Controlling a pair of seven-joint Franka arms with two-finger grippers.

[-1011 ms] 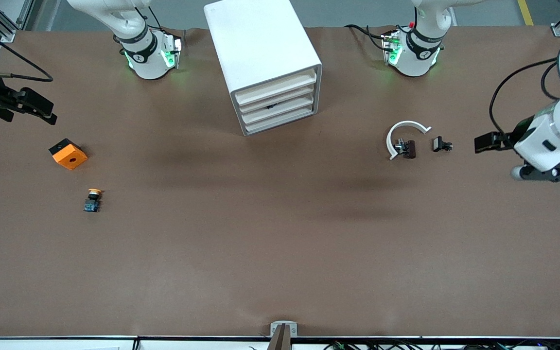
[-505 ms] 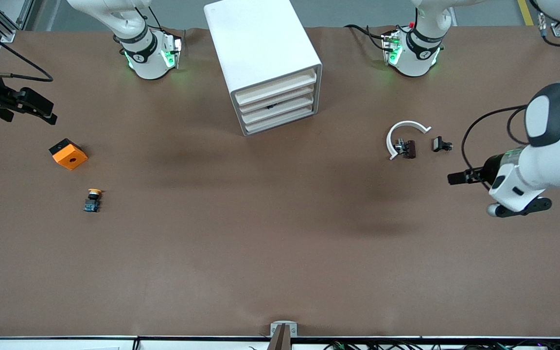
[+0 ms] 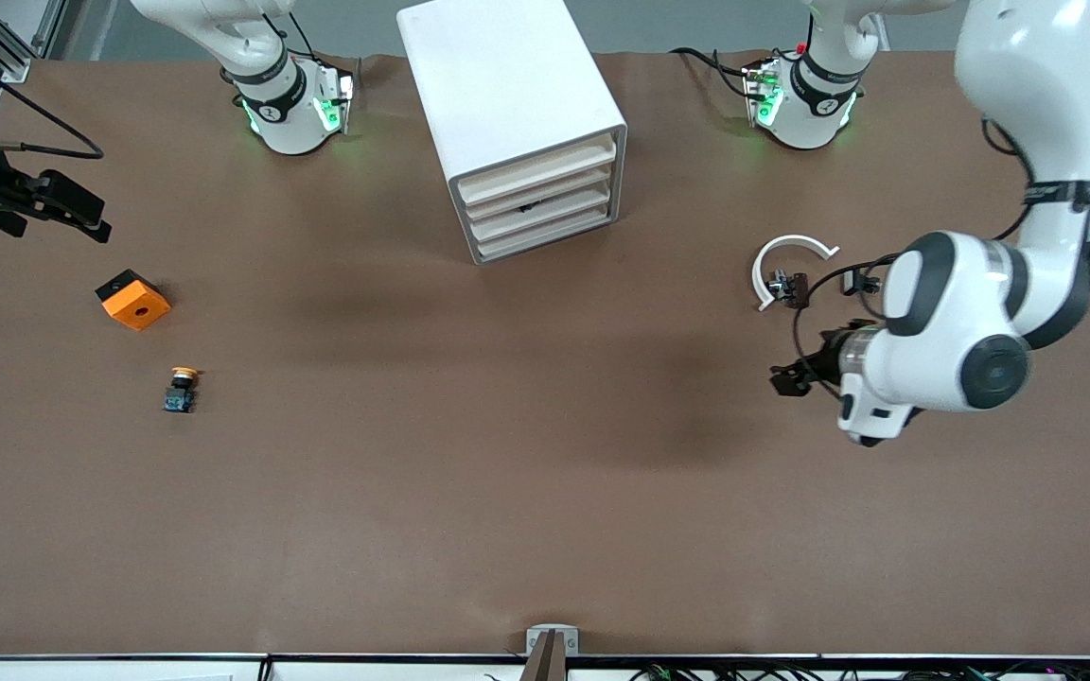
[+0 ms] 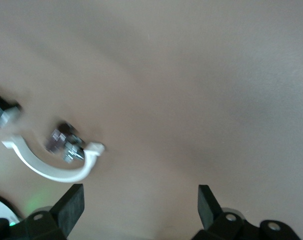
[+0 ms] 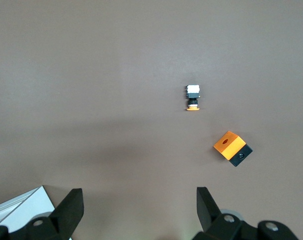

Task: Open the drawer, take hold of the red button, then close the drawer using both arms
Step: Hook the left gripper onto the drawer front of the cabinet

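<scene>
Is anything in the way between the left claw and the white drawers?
Nothing visible: only bare brown table lies between the open left gripper and the shut white plastic drawers. The white curved clip sits aside. The right gripper waits, open.

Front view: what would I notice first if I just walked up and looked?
Probably the boxy white cabinet with three stacked drawers, all shut, standing between the two robot bases. Next, the big white left arm bending over the table at its own end, its left end effector open above bare table near a white curved clip. At the right arm's end lie a bright orange block and a small orange-capped button.
</scene>
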